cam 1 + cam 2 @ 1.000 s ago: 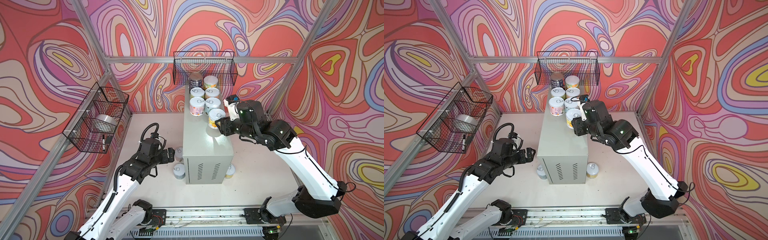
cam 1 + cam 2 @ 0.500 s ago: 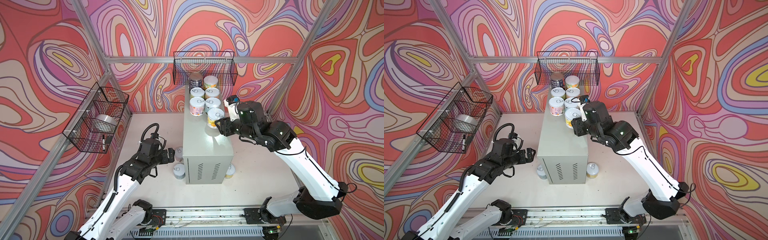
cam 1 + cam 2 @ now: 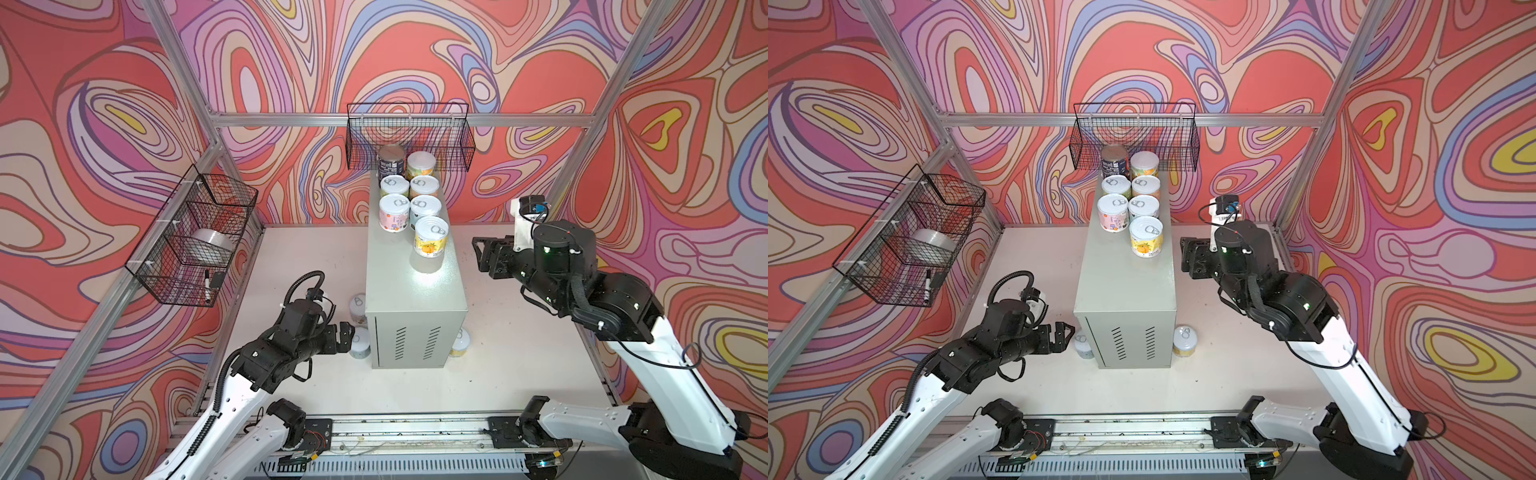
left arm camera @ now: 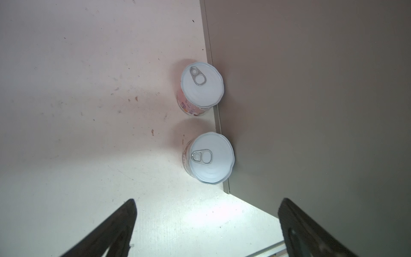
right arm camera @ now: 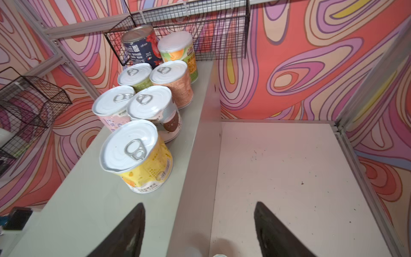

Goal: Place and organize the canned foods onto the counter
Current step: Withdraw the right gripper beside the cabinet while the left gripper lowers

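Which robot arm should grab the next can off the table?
Probably left. The open left gripper sits low, right by a can standing beside the counter. The right gripper is open too, but up near the counter's top.

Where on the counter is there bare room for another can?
Free: the counter top's near half, from the yellow can to the vented front edge; the slot beside it, in front of the pink can. Crowded: far end under the wire basket.

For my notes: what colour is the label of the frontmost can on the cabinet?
Yellow; the can shows best in the right wrist view.
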